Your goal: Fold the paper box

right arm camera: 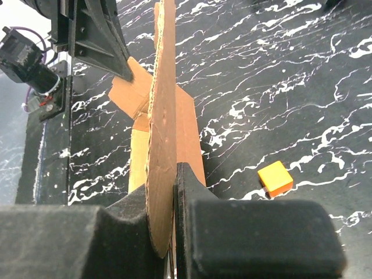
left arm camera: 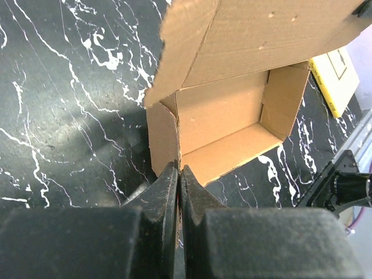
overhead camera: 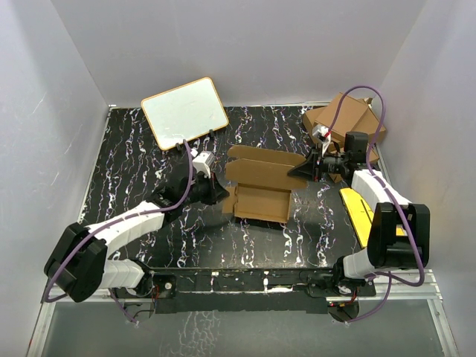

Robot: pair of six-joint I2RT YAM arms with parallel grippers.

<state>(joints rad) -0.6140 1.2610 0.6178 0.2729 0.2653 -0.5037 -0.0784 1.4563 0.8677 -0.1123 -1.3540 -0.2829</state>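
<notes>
Bright, even overhead light; soft shadows; wrist views blurred along bottom edge.

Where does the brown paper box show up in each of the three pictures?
Top external: paper box lies mid-picture, flaps spread.
Left wrist: upper right, its open inside showing.
Right wrist: an edge-on flap, centre-left.
Shared landmark: the black marbled tabletop under it.
</notes>
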